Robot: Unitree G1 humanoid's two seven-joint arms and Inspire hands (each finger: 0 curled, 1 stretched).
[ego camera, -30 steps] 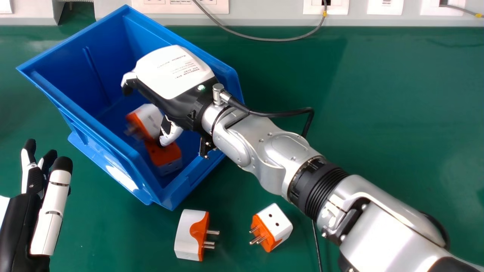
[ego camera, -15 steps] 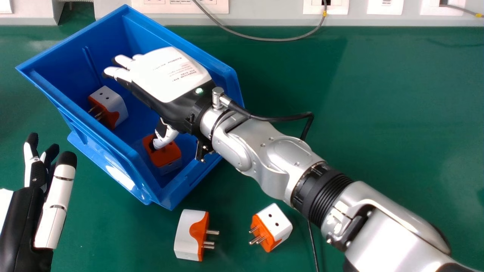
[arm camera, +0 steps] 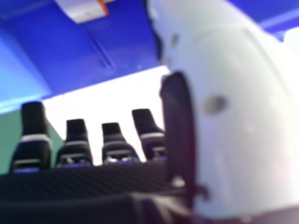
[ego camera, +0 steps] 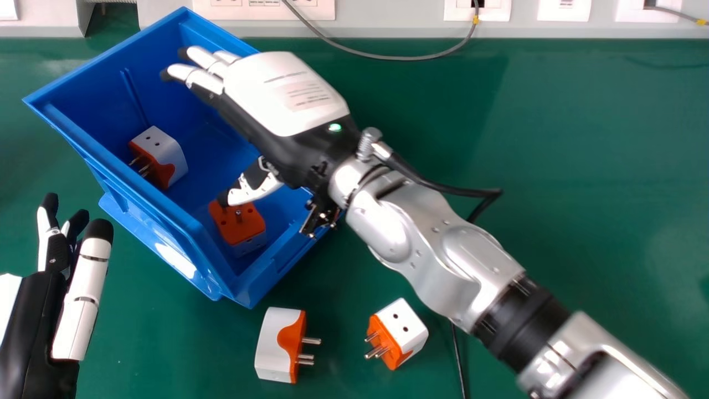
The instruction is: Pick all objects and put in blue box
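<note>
Green table (ego camera: 554,138), cable (ego camera: 388,57) behind; right hand (ego camera: 285,94), seemingly uncurled, partly hides blue box (ego camera: 149,213).

The right hand (ego camera: 285,97) hovers, fingers extended, over the blue box (ego camera: 105,94).

A green table (ego camera: 576,166) carries the blue box (ego camera: 147,208), a plug adapter (ego camera: 272,343) near it and another adapter (ego camera: 406,327) farther right.

Counter (ego camera: 554,166): stretched green to a pale wall strip (ego camera: 388,29).
Socket plates (ego camera: 564,10): sat white along the strip.
Grey cable (ego camera: 407,59): sagged in a loop, wore a yellow band (ego camera: 475,20).
</note>
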